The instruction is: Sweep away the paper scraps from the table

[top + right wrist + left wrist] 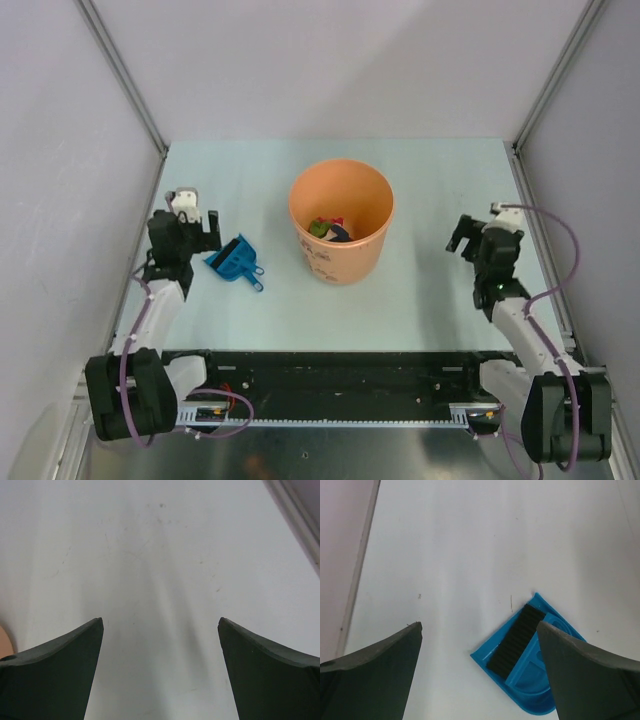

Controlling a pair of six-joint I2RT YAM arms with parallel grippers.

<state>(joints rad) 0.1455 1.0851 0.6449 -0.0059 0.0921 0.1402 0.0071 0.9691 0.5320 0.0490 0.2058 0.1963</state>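
The paper scraps [331,229] lie inside the orange bucket [341,222] at the middle of the pale green table [420,170]. The blue dustpan with its brush [234,261] lies on the table left of the bucket; it also shows in the left wrist view [525,655], brush bristles dark. My left gripper [201,231] is open and empty, just left of the dustpan, and in its own view [480,630] the dustpan shows partly between the fingers. My right gripper [467,237] is open and empty at the right, over bare table [160,625].
Grey walls and metal rails [120,70] close in the table on three sides. The black front rail [330,365] runs along the near edge between the arm bases. A sliver of the bucket [4,640] shows at the left of the right wrist view.
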